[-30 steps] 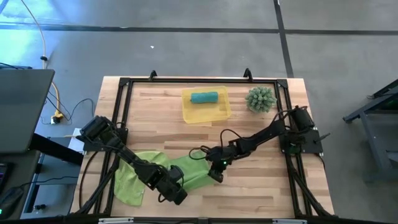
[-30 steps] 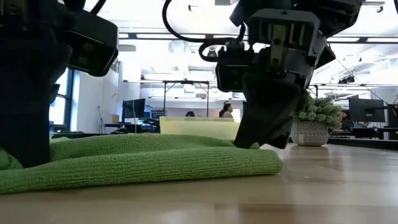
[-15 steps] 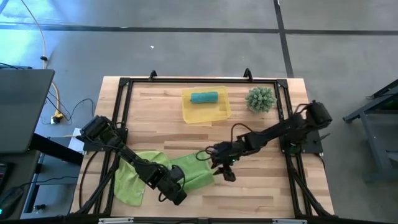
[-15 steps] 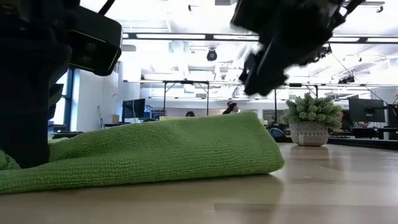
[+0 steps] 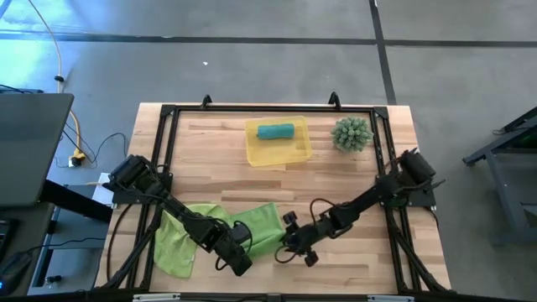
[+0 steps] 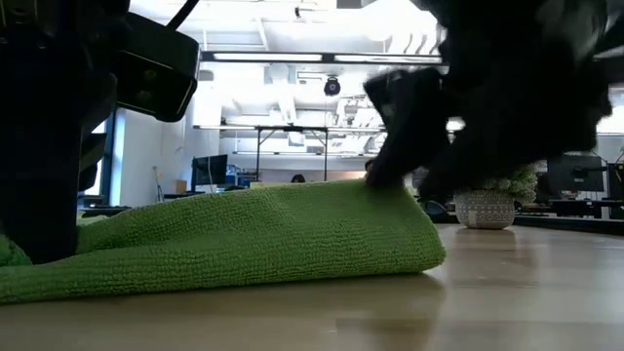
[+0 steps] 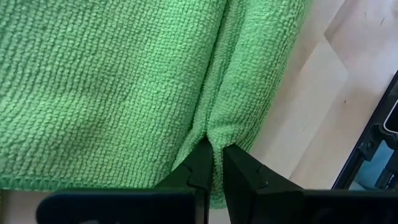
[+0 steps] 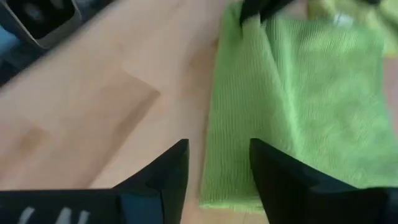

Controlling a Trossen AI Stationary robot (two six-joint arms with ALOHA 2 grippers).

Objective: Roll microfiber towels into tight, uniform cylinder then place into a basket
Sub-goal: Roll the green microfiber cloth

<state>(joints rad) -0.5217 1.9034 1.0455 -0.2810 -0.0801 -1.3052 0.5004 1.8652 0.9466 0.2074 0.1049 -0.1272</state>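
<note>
A wooden desk (image 5: 352, 180) with a black frame, seen from above, carries a shallow translucent yellow basket (image 5: 289, 151) near its far edge. This basket is the landmark for everything else. Inside it lies one teal towel (image 5: 275, 131), already rolled into a short cylinder. Just beside the basket, toward the right arm's side, stands a spiky green potted plant (image 5: 351, 133).

Well apart from the basket, at the near edge of the desk, a lime-green towel (image 5: 262, 220) lies partly folded — one edge doubled over into a thick, rounded fold. A second lime-green towel (image 5: 172, 247) lies crumpled beside it, farther toward the left arm's side and partly under the left arm.

The left gripper (image 7: 213, 163) is on the folded towel at the edge farthest from the basket. Its fingers (image 7: 198, 167) are pressed nearly together, pinching a ridge of the green cloth between their tips.

The right gripper (image 8: 217, 168) hovers low over the bare wood just beside the same towel's folded edge, on the plant's side — its fingers (image 8: 174, 168) spread apart and holding nothing.

In the level view across the desk, the fold shows as a plump green roll with the dark right gripper close above it.
</note>
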